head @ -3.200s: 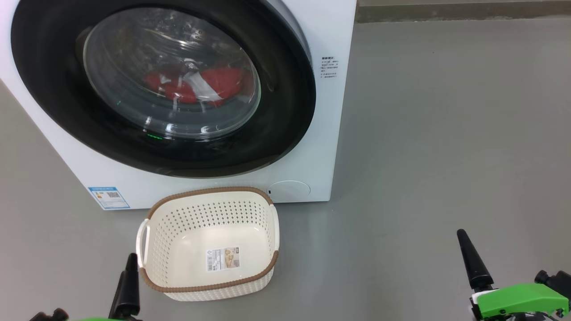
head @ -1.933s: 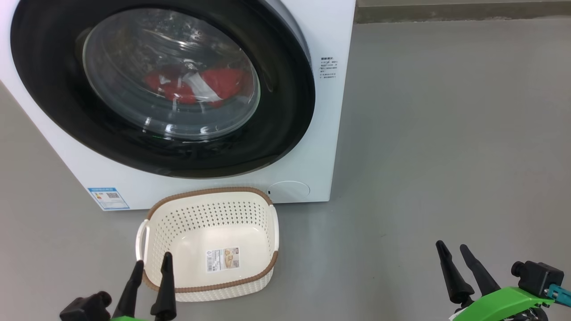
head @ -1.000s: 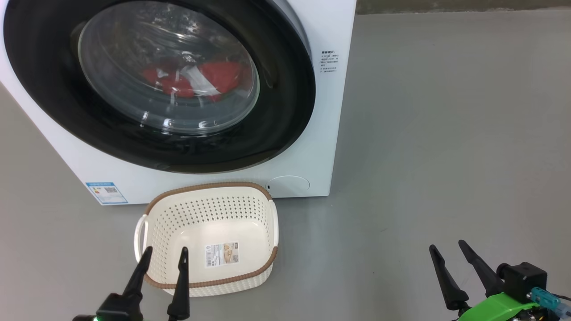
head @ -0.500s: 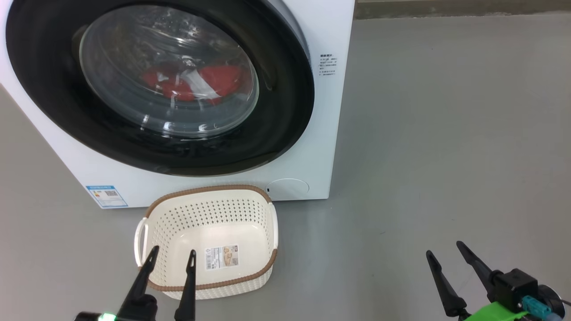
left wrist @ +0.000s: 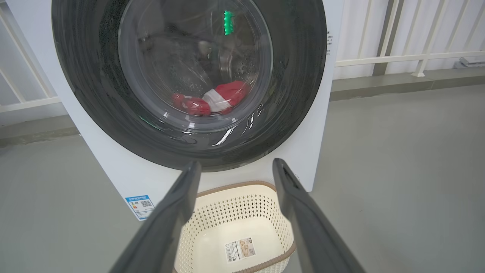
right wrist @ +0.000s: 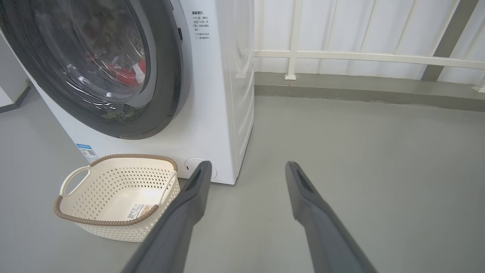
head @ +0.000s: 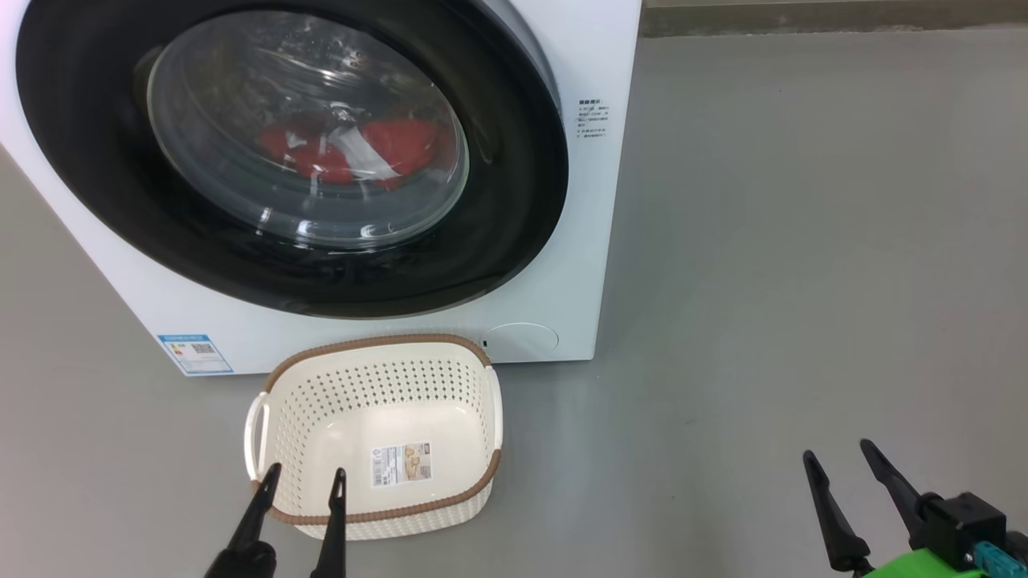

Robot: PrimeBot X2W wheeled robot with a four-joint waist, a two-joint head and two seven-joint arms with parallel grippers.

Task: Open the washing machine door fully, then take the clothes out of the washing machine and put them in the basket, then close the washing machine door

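Since three seconds ago, left jaws and right jaws have each turned to present both fingers: wide, empty. Washing machine door [head: 514, 201] stays shut, well ahead of both; clothes [head: 401, 144] behind it. Basket [head: 361, 385], under left jaws, holds nothing. Opening not begun.

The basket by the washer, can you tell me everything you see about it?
The basket is small, cream, plastic-looking, rectangular with rounded corners. Little holes fill its walls, a brown woven-look band rims it, and pale loop handles sit on its sides. It stands upright and empty on the grey floor, just before the washing machine, a label sticker on its bottom. The open left hand hangs by its near rim; contact cannot be told.
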